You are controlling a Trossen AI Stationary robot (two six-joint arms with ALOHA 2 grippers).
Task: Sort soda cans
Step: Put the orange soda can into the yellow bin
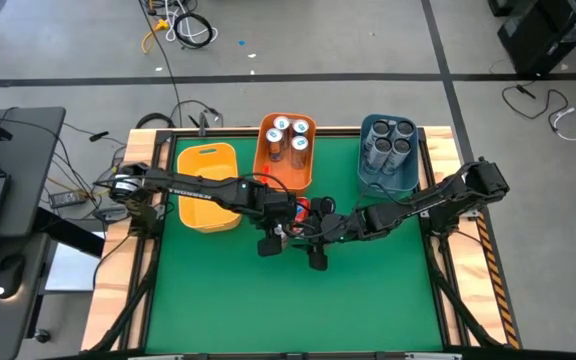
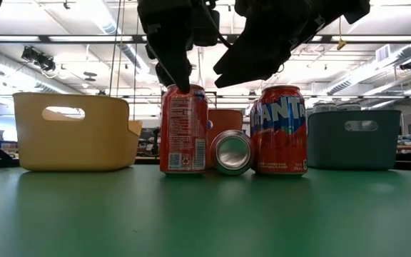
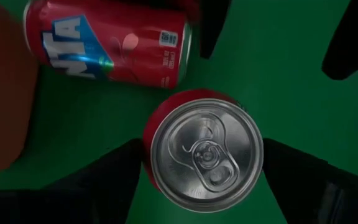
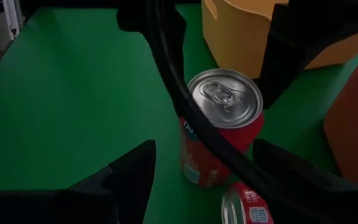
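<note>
Three red soda cans stand mid-table. In the low view one is upright on its base (image 2: 184, 130), one lies on its side (image 2: 232, 152), and another upright one (image 2: 279, 130) is to the right. My left gripper (image 3: 204, 171) is open, pointing down over the left upright can (image 3: 204, 155), with one finger on each side of its top. My right gripper (image 4: 210, 180) is open and hovers close by on the right. It looks at that same can (image 4: 225, 124) and at the lying can (image 4: 247, 202). In the high view both grippers meet near the red cans (image 1: 303, 207). My left gripper comes from above, pointing down. Its fingers (image 3: 114, 171) stand on either side of the upright red can at its top rim (image 3: 151, 155). I cannot tell whether they touch it. The can stands upright on the green mat.
At the far edge stand a yellow bin (image 1: 208, 185), an orange bin (image 1: 268, 165) holding silver-topped cans, and a blue bin (image 1: 368, 178) holding dark grey cans. The green mat (image 1: 268, 310) lies bare toward the near edge. Wooden rails frame the table.
</note>
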